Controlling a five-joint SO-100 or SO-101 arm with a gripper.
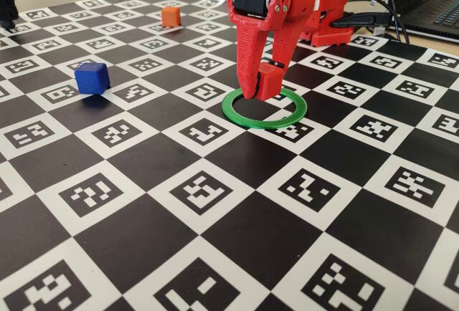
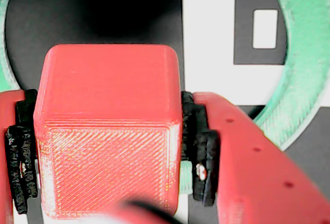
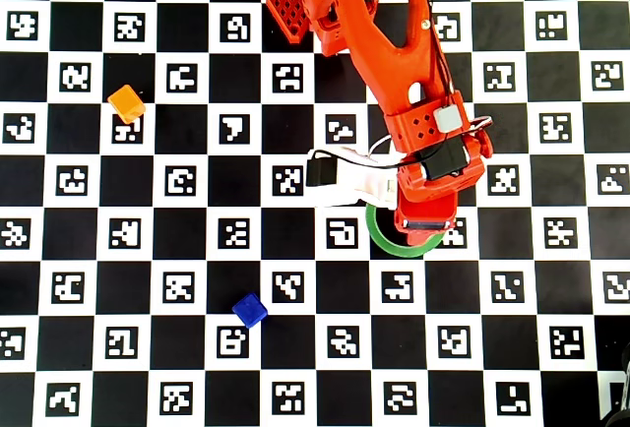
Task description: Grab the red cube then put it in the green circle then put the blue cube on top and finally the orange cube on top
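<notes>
**Lowering the red cube into the ring**

Watching the desk [image 1: 237, 239], you see the arm [image 3: 394, 63] reaching over the green circle [image 1: 237, 116]; your tool [image 1: 256, 90] is clamped on the red cube [image 2: 105, 126], just above the ring's hollow; release while off-centre and it may land on the rim and tilt, spoiling the stack; the blue cube [image 1: 92, 77] and orange cube [image 1: 171, 16] wait well apart.
</notes>
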